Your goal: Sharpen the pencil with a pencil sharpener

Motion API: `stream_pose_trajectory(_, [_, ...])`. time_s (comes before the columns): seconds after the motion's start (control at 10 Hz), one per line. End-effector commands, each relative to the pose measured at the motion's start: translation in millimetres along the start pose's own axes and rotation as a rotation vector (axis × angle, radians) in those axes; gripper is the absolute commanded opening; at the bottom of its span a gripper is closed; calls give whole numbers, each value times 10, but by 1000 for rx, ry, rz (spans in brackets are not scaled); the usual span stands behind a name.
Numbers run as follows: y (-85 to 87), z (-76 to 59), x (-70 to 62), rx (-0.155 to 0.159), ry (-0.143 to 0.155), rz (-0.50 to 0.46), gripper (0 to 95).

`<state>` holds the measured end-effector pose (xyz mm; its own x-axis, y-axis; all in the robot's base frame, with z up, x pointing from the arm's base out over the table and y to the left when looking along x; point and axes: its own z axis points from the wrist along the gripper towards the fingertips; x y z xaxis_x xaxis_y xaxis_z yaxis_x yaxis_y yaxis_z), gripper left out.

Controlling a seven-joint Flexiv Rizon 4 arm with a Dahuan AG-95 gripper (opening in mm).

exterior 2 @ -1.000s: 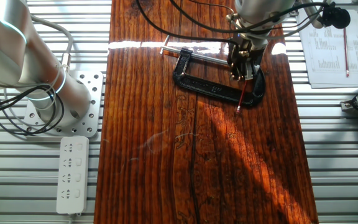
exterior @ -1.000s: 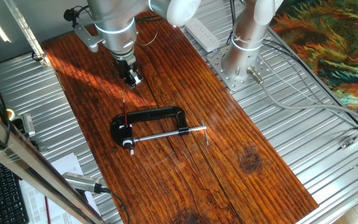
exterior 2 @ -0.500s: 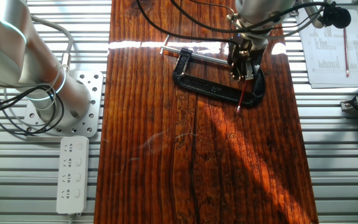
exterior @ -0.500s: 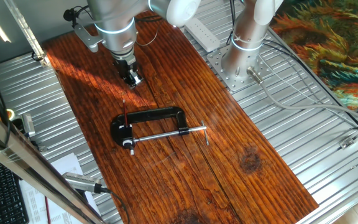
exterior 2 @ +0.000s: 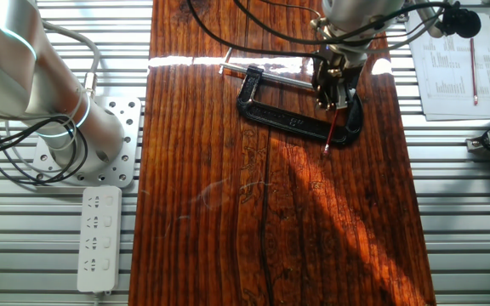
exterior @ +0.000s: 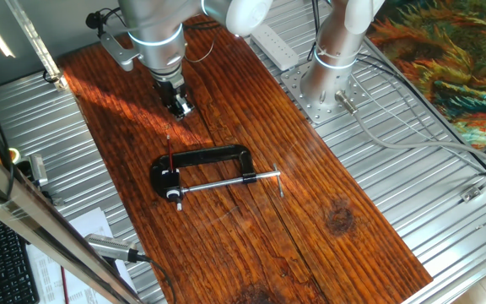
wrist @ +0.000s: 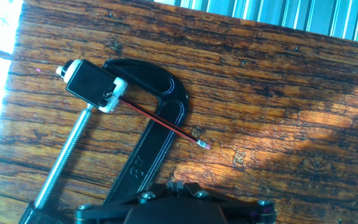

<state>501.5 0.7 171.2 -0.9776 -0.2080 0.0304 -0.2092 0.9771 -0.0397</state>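
Note:
The pencil (wrist: pixel 163 124) is a thin red stick with one end stuck in the pencil sharpener (wrist: pixel 89 84), a small black block with a whitish part. The sharpener sits in the mouth of a black C-clamp (wrist: pixel 160 134), at the end of its silver screw rod (wrist: pixel 64 165). The pencil's free tip lies over the clamp frame toward the gripper. My gripper (wrist: pixel 176 185) is shut and empty, above the wood, short of the pencil's free tip. It also shows in one fixed view (exterior: pixel 180 110), beyond the pencil (exterior: pixel 170 154), and in the other fixed view (exterior 2: pixel 334 100), over the pencil (exterior 2: pixel 332 132).
The clamp (exterior: pixel 213 156) lies flat mid-board on the wooden tabletop (exterior: pixel 251 245). A white power strip (exterior 2: pixel 98 238) and the arm's base (exterior 2: pixel 83 140) stand beside the board on ribbed metal. Papers (exterior 2: pixel 462 72) lie past the board's other side.

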Motion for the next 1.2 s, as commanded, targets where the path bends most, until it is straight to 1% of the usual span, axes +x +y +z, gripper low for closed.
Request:
stream_pose_trajectory(0.1, [0,-1,0,0,0,3,0])
stream_pose_trajectory(0.9, [0,-3,-5,2,-1,1,0])
stream_pose_trajectory(1.2, [-2,-15,-45,1,-6,-22,0])
